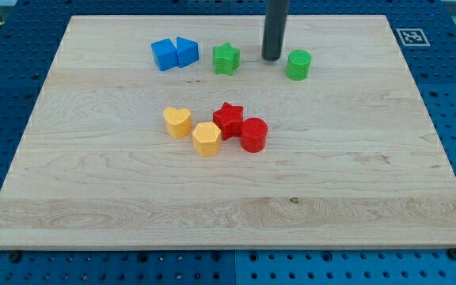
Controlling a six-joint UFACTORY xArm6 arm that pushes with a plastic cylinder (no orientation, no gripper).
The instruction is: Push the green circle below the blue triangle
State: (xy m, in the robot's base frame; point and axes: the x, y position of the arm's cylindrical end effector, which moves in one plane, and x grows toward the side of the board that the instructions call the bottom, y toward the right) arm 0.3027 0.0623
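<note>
The green circle (298, 64) stands near the view's top, right of centre. Two blue blocks sit side by side at the top left of centre: a blue cube-like block (164, 55) and a blue wedge-shaped block (187, 51) touching it; which is the triangle is hard to tell. A green star (226, 58) lies between them and the rod. My tip (271, 58) rests on the board just left of the green circle, a small gap apart, and right of the green star.
A cluster sits mid-board: a yellow heart (178, 122), a yellow hexagon (207, 138), a red star (229, 119) and a red circle (253, 134). The wooden board (93, 198) lies on a blue pegboard; a tag marker (411, 36) is at the top right corner.
</note>
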